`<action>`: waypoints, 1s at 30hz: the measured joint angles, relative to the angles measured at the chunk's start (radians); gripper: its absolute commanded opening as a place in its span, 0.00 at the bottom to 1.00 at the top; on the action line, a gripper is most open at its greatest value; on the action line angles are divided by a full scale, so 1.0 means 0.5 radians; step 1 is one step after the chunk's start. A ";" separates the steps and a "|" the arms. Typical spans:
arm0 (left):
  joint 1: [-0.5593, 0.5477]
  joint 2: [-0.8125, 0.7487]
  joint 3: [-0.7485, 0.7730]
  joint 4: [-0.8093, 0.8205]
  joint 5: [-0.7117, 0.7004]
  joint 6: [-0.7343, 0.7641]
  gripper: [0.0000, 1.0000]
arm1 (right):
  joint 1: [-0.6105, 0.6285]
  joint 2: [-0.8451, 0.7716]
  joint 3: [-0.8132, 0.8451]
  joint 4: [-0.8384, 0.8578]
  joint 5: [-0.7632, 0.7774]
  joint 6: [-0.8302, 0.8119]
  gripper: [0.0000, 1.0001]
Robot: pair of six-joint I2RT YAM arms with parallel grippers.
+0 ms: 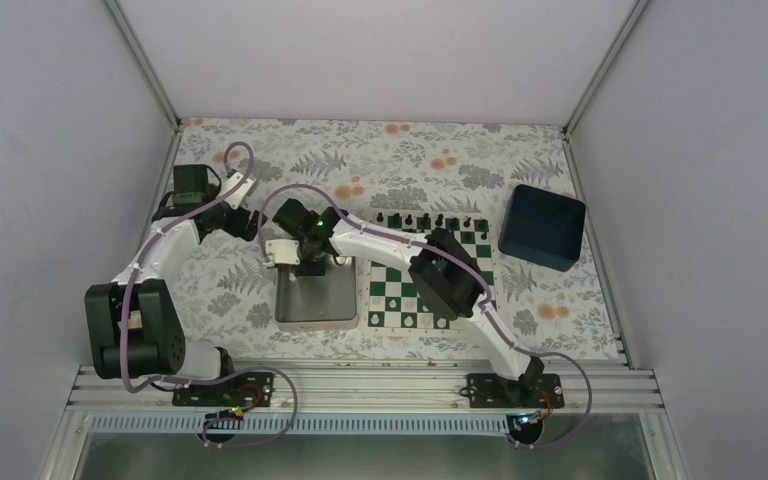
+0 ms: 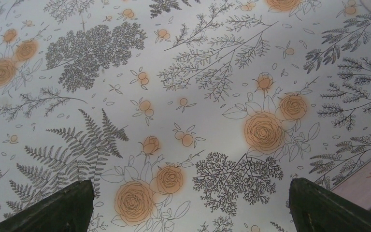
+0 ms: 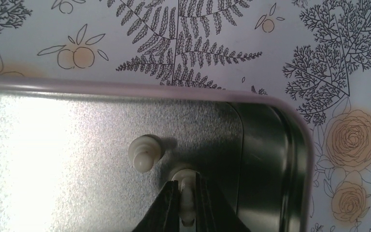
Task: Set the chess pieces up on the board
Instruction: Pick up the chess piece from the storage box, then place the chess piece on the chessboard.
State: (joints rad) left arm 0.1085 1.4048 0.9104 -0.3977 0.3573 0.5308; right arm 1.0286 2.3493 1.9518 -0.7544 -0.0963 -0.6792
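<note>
- The right claw (image 3: pixel 187 189) is clenching on a cream piece (image 3: pixel 187 200) down in the tray (image 3: pixel 125 88), close to the tray's corner wall. The fingers are pinching only a thin part of it, so the hold is looking slight. I am judging that a quick lift could let the piece twist or slip out.
- A second piece (image 3: pixel 146 153) is lying just beside the held one, apart from the fingers. A lift that is drifting sideways could be nudging it and sending it rolling across the metal.
- The corner wall is standing near the fingers. A move toward it before the piece is rising clear could be catching the rim.
- The board (image 1: pixel 392 290) is sitting just right of the tray, with black pieces (image 1: pixel 425 218) lined along its far edge. The right arm is hiding part of the squares.
- If the piece is swinging in the grip, it is likely to land tilted and topple, perhaps into neighbours.
- The left claw (image 2: pixel 188 212) is hanging released over the bare floral worktop (image 2: pixel 198 96), well apart from the tray, and is posing no risk there.
</note>
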 measured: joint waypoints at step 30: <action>0.000 0.004 0.000 0.002 -0.091 -0.003 1.00 | -0.137 -1.623 -1.807 -0.021 -0.111 0.050 0.04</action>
State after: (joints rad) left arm 0.1085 1.4067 0.9104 -0.3969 0.3119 0.5293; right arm 0.9600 1.5379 1.0481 -0.7647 -0.1520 -0.6540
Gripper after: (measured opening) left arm 0.999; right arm 0.065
